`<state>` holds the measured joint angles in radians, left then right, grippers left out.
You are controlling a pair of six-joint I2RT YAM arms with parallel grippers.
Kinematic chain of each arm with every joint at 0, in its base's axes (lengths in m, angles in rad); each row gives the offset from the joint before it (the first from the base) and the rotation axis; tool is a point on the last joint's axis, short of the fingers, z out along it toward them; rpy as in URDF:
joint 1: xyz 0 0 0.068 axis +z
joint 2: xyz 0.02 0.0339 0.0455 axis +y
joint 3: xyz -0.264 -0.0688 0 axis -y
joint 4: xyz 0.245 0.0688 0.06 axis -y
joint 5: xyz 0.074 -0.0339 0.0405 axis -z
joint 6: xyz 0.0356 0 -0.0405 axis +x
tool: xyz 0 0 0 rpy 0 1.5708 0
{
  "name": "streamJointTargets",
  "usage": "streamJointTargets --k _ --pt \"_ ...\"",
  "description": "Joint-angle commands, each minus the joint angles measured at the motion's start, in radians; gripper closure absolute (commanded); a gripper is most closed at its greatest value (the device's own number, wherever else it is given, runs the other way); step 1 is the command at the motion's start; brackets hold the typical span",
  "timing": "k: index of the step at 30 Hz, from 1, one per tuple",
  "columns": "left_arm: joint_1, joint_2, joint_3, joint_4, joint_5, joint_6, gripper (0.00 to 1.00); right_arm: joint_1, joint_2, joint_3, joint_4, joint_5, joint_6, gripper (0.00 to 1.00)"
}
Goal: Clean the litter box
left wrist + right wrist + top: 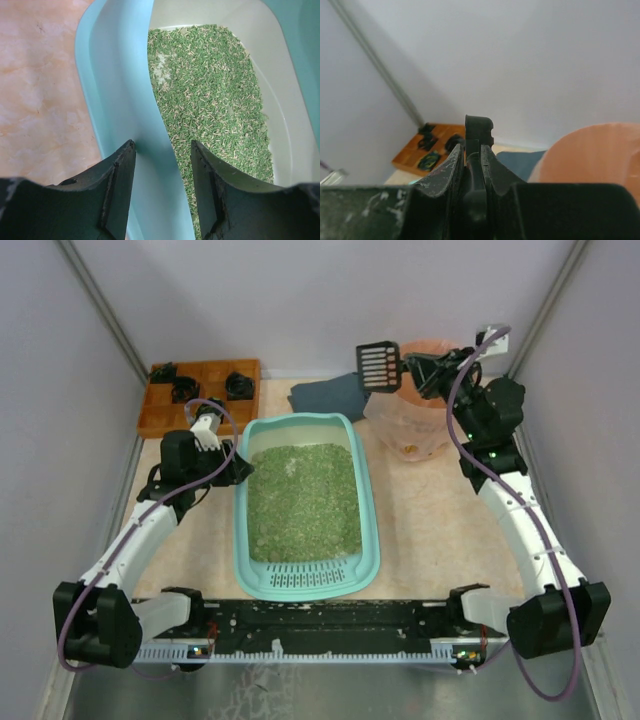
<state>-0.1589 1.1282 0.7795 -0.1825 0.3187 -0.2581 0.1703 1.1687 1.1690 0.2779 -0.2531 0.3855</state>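
The light teal litter box (pixel 371 510) lies mid-table, its slotted grille (pixel 305 578) at the near end and green litter (pixel 300 502) inside. My left gripper (pixel 243 468) is open and straddles the box's left wall. In the left wrist view the wall (pixel 115 75) runs between the fingers of the left gripper (pixel 162 145), with litter (pixel 210 90) to the right. My right gripper (pixel 412 368) is shut on the handle of a black slotted scoop (pixel 380 365) and holds it raised at the back beside the pink-lined bin (pixel 415 425). The right wrist view shows the right gripper (pixel 472 150) clamping the scoop handle (pixel 479 127).
A brown wooden tray (pixel 200 398) with black pieces sits at the back left. A dark blue cloth (pixel 328 395) lies behind the litter box. Grey walls close in both sides and the back. The arm bases and a black rail (pixel 320 625) line the near edge.
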Motion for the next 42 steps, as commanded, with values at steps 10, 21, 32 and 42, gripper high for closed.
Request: streamJointTargets --k 10,21,32,42 --pt "0.009 0.011 0.014 0.018 0.043 -0.005 0.48 0.366 0.084 -0.053 -0.108 0.148 -0.021 1.00" --pt "0.011 0.039 0.023 -0.001 0.046 0.000 0.49 0.455 0.348 0.072 -0.243 0.244 0.216 1.00" --pt "0.012 0.075 0.030 -0.009 0.097 -0.006 0.54 0.524 0.590 0.175 -0.278 0.407 0.268 1.00" --pt "0.012 0.098 0.032 -0.006 0.123 -0.011 0.55 0.580 0.756 0.253 -0.262 0.347 0.305 1.00"
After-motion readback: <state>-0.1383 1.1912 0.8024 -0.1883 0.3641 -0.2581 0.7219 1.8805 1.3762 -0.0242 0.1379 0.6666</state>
